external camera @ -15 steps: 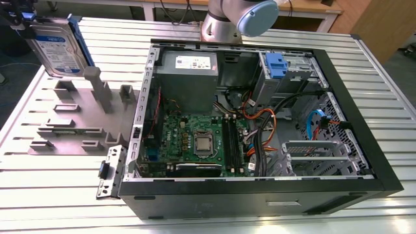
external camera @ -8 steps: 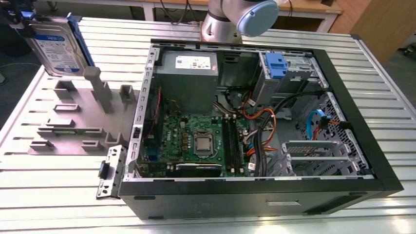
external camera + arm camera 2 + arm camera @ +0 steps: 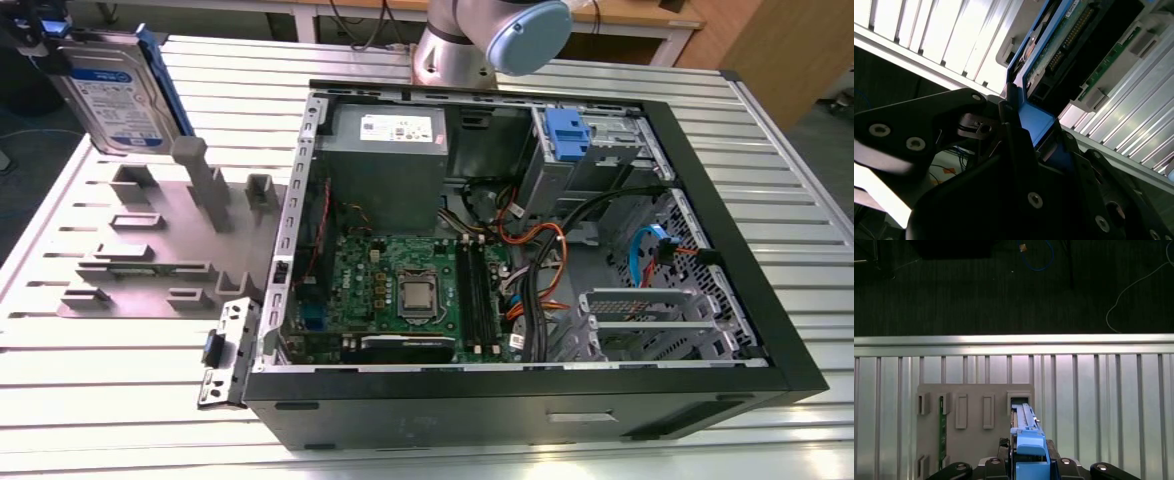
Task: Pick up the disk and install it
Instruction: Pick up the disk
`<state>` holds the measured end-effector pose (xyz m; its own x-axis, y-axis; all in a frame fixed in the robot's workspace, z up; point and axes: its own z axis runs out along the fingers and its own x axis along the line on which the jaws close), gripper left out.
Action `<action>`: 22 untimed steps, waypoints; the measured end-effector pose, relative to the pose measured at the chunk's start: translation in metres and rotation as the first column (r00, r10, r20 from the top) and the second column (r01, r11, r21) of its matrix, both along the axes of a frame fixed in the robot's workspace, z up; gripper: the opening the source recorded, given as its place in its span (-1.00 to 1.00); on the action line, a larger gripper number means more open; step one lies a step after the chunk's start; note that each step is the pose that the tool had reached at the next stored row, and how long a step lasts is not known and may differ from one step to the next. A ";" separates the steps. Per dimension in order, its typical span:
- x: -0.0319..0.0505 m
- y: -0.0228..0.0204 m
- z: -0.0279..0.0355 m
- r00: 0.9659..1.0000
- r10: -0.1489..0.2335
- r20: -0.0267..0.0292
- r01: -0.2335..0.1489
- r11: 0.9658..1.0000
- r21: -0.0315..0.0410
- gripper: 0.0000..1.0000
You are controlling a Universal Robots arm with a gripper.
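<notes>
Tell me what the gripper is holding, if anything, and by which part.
The gripper holds the disk, which hangs upright. Its fingers are clamped on one end of the blue carrier frame.

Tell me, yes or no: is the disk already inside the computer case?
No, in the exterior view the disk hangs upright above the grey fixture, outside the open computer case.

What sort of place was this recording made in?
Probably a robotics lab bench for computer assembly: a ribbed aluminium table, an open black desktop computer case showing its green motherboard, and a blue-framed silver disk.
</notes>
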<state>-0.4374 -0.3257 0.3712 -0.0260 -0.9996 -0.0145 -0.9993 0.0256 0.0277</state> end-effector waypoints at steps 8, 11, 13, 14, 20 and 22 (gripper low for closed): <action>0.0000 0.0000 0.0036 1.000 0.000 0.000 0.000 1.000 0.000 -0.27; 0.0000 0.0000 0.0040 1.000 0.000 0.000 0.000 1.000 0.000 -0.27; 0.0000 0.0000 0.0050 1.000 0.000 0.000 0.000 1.000 0.000 -0.27; 0.0000 0.0000 0.0056 1.000 0.000 0.000 0.000 1.000 0.000 -0.27; 0.0000 0.0000 0.0080 1.000 0.000 0.000 0.000 1.000 0.000 -0.27; 0.0000 0.0000 0.0084 1.000 0.000 0.000 0.000 1.000 0.000 -0.27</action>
<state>-0.4374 -0.3257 0.3795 -0.0260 -0.9996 -0.0144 -0.9993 0.0256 0.0277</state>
